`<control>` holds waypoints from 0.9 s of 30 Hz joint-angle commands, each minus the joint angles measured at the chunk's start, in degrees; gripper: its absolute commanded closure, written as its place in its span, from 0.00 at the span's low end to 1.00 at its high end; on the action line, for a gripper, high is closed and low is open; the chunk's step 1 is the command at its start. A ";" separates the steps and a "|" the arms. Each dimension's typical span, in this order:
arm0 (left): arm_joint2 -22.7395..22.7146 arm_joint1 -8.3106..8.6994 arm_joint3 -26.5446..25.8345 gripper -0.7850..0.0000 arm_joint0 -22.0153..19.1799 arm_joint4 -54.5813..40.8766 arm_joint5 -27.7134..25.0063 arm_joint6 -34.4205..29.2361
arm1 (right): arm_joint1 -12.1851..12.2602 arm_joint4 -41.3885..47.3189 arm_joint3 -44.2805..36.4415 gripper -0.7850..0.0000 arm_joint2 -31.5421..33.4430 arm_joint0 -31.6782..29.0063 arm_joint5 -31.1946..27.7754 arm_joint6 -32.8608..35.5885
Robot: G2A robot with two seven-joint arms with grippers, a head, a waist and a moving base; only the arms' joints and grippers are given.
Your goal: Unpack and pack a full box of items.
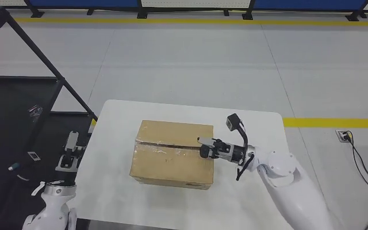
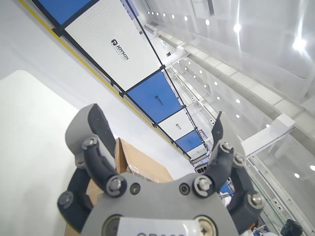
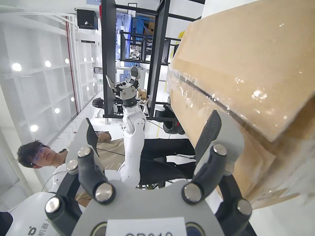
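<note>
The white rounded surface [image 1: 115, 190] carries a closed brown cardboard box [image 1: 172, 161] near its middle, long sides running across the robot's front. The right gripper [image 1: 202, 146] sits at the box's right end, level with the top seam. Its fingers [image 3: 209, 133] are spread wide and hold nothing, and one of them is close against the cardboard. The left gripper [image 2: 160, 130] hangs off the left edge of the surface, well apart from the box, with its fingers just as wide and empty. A strip of clear tape [image 3: 196, 87] runs along the seam and folds over the end.

The likely risk is that a push at that end slides the unbraced box along the surface and does not lift a flap, since the tape seems to hold the seam shut and the other arm is too far off to steady it. A finger could also skid on the glossy tape.

The top view gives the box's place and the gap between the arms. The right wrist view adds the wrinkled tape and the seam line, and the left wrist view adds the box's opposite end.
</note>
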 commanded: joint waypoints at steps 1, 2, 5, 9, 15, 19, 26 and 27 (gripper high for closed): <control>0.64 0.04 0.48 0.00 -0.17 0.40 -0.01 -0.04 | -0.43 -0.36 0.61 0.00 -1.86 1.25 0.87 -1.05; 1.01 0.05 0.65 0.00 -0.22 0.54 -0.04 -0.02 | -0.65 -0.87 1.09 0.00 -2.73 1.92 1.60 -2.03; 1.75 0.11 0.95 0.00 -0.19 0.87 -0.03 -0.11 | -1.37 -1.23 2.35 0.00 -5.26 3.76 3.06 -3.66; 2.21 0.19 1.15 0.00 0.18 1.38 -0.41 0.43 | -2.00 -2.33 4.51 0.00 -7.36 5.58 4.91 -5.09; 2.20 0.39 1.29 0.00 0.39 1.10 -0.29 0.40 | -2.31 -3.27 6.31 0.00 -7.96 6.26 8.88 -7.37; 2.25 0.52 1.26 0.00 0.44 0.94 -0.12 0.35 | -2.41 -3.18 6.67 0.00 -8.09 6.26 9.05 -7.03; 2.49 0.72 1.33 0.00 0.51 0.90 0.19 0.53 | -3.12 -2.92 5.99 0.00 -9.82 6.93 8.89 -7.90; 2.46 0.75 1.36 0.00 0.58 0.88 0.19 0.61 | -3.33 -2.80 6.13 0.00 -10.39 7.30 9.15 -8.03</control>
